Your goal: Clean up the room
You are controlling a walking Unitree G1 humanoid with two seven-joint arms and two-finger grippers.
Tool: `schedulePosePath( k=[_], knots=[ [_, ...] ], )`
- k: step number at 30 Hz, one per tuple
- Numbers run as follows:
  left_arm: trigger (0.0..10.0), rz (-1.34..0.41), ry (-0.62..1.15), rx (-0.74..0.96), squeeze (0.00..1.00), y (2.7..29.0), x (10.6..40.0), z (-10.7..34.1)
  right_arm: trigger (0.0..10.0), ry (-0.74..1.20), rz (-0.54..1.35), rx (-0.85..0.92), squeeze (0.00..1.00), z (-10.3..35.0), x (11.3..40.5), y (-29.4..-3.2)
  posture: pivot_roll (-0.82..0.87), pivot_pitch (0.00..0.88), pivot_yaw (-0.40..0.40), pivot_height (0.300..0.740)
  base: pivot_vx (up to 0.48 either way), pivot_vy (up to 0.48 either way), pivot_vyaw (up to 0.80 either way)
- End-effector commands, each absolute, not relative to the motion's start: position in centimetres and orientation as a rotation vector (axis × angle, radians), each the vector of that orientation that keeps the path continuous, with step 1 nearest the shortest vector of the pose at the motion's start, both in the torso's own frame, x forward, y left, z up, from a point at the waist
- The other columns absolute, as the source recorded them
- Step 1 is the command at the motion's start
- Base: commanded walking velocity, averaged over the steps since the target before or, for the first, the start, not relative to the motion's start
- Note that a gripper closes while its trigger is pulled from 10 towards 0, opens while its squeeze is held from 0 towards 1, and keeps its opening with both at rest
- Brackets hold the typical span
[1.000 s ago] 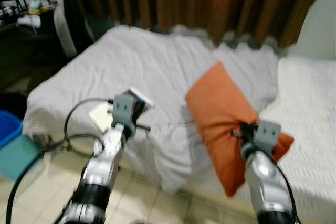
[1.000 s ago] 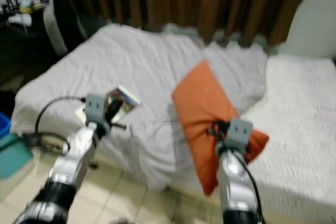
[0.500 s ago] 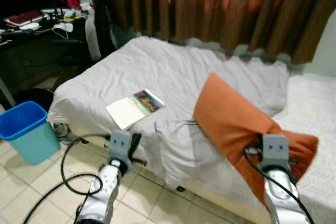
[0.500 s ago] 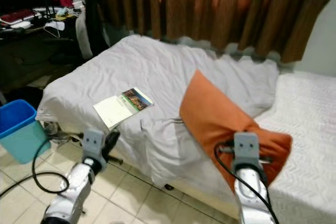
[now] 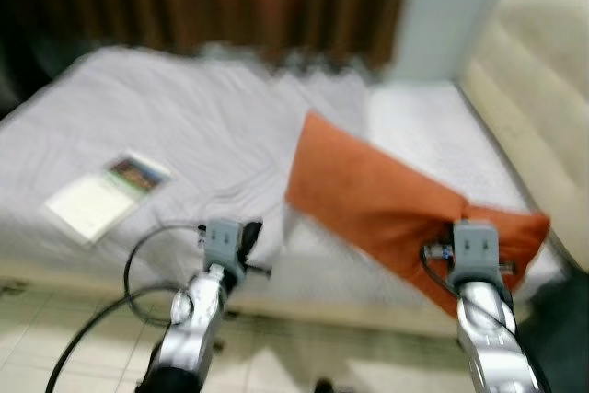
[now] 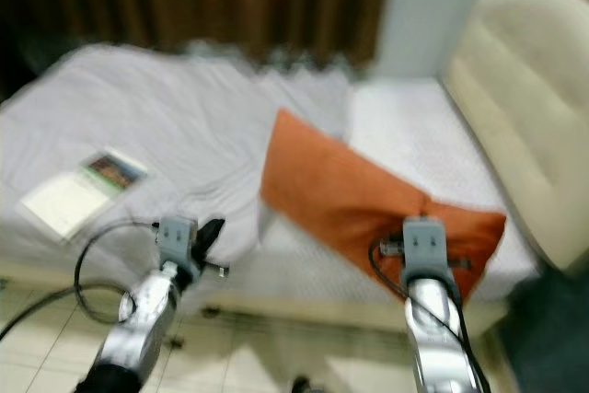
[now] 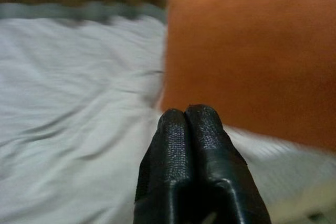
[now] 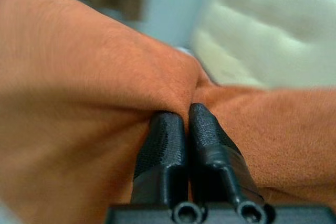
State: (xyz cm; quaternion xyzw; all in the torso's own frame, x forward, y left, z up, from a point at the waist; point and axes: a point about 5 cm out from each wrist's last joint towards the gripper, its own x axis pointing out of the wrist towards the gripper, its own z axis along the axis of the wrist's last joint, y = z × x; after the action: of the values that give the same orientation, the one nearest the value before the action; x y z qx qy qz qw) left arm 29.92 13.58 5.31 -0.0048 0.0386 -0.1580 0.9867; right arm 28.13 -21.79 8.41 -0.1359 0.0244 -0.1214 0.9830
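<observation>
Silver arms (image 5: 189, 324), black cables (image 5: 138, 260), black textured jaws.

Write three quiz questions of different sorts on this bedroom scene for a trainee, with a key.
1. True or false: the right claw is pinching the orange pillow.
2. The left claw is: A) shut on the booklet, B) shut and empty, C) open.
3. Fill in: the booklet lies on the grey ____.

Key: 1 true; 2 B; 3 bedsheet.
</observation>
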Motion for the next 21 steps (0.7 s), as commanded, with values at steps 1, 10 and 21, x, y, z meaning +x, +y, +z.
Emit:
schedulePosePath(
  k=[1, 10, 21],
  knots=[
    [10.0, -0.316, 0.07, 0.001, 0.0, 13.6, 30.1, 5.5, 0.0, 0.021, -0.287, -0.252, 0.0, 9.0, 28.1, -22.6, -0.04, 0.051, -0.021, 0.74, 0.3, -0.371, -0.8],
    [10.0, -0.257, 0.06, -0.004, 0.0, 14.5, 30.6, 5.8, 0.0, 0.061, -0.207, -0.227, 0.0, 8.3, 28.8, -21.5, -0.03, 0.054, -0.028, 0.74, 0.335, -0.339, 0.0],
    [10.0, -0.232, 0.009, 0.044, 0.0, 13.5, 30.6, 6.8, 0.0, 0.084, -0.111, -0.172, 0.0, 7.9, 29.4, -20.1, -0.02, 0.057, -0.032, 0.74, 0.078, 0.0, 0.18]
  ],
)
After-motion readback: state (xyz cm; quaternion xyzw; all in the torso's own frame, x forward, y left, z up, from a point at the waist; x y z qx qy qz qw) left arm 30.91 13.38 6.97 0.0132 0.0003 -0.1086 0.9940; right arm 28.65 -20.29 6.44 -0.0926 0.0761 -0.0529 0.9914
